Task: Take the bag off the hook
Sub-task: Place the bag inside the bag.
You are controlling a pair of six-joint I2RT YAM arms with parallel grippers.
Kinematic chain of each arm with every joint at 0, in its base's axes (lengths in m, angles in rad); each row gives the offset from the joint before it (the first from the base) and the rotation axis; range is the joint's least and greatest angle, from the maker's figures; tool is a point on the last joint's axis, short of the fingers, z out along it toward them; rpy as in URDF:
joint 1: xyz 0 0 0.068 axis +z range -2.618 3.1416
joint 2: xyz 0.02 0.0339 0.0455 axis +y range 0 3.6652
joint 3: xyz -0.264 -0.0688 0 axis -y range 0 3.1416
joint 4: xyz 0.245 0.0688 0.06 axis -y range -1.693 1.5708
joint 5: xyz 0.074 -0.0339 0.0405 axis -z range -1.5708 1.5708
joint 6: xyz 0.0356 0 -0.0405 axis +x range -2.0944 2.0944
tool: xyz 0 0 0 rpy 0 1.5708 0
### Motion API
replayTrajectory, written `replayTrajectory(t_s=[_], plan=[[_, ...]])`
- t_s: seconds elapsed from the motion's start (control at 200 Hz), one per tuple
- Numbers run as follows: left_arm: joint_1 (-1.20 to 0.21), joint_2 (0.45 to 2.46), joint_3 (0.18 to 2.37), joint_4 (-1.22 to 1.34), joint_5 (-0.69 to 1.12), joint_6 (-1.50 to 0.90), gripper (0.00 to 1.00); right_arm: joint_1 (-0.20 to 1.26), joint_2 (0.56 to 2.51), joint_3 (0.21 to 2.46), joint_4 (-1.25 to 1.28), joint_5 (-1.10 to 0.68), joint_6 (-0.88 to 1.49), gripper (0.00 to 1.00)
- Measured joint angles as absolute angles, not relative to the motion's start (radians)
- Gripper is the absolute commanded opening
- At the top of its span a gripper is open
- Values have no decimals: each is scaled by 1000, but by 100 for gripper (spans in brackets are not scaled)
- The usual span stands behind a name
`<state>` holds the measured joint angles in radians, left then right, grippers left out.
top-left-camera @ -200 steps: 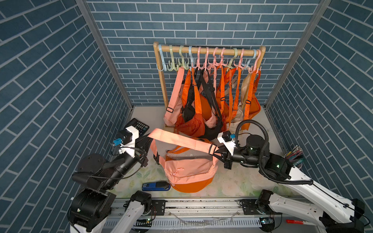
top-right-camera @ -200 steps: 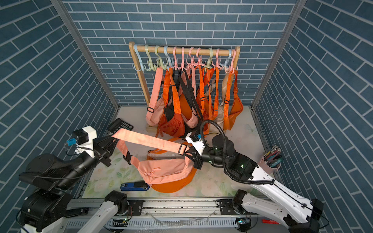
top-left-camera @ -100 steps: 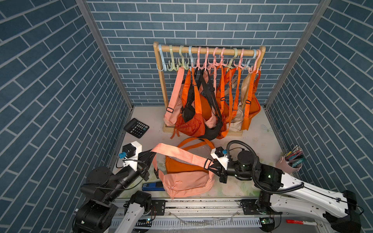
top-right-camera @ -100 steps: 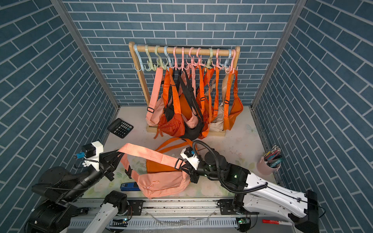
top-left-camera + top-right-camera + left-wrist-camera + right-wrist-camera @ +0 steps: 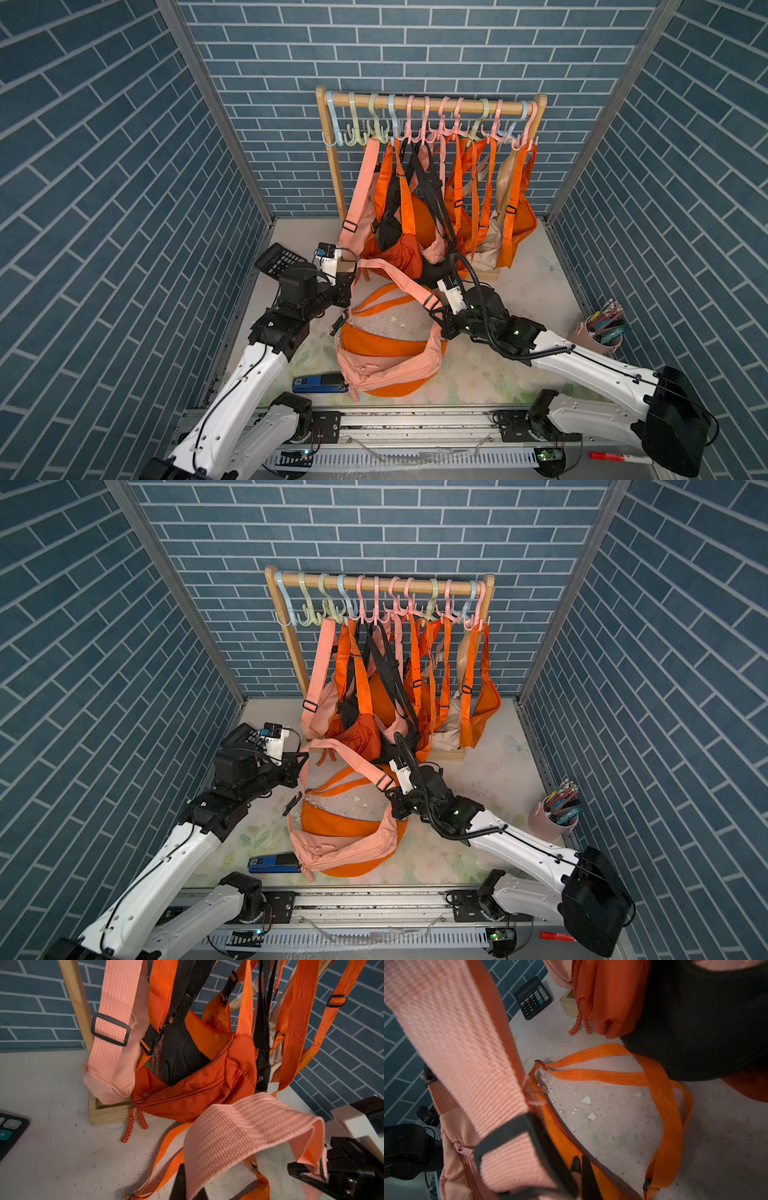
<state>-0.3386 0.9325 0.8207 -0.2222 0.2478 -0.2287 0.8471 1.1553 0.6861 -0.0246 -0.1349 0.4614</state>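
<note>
The pink bag (image 5: 386,365) (image 5: 340,841) is off the pastel hooks (image 5: 357,133) of the wooden rack (image 5: 428,108). Its body lies on a loose orange bag (image 5: 382,345) on the table, near the front. Its pink strap (image 5: 395,278) (image 5: 239,1132) arches up between my two grippers. The left gripper (image 5: 351,283) (image 5: 300,762) (image 5: 190,1186) is shut on one end of the strap. The right gripper (image 5: 439,309) (image 5: 390,791) (image 5: 580,1165) is shut on the strap beside its black buckle (image 5: 517,1147).
Several orange, black, beige and pink bags (image 5: 415,216) hang from the rack behind the grippers. A calculator (image 5: 276,259) lies at the back left, a blue stapler (image 5: 320,382) at the front, and a pink pen cup (image 5: 600,332) on the right.
Both grippers, still shut on the strap, have moved from the front of the table back toward the rack. The bag body has stayed low on the orange bag.
</note>
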Motion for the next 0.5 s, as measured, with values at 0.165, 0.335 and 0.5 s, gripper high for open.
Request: replayTrajectory(t_s=[0.165,0.335,0.5], plan=[[-421,1086,822,-138,118,-232,0,803,1204,655,-6,-119,503,0],[-454,1216,793,-39,12,-255,0,764,1261,617,-8,-91,528,0],[-460,1328,767,19,-47,-267,0,739,1308,616,-7,-86,528,0]])
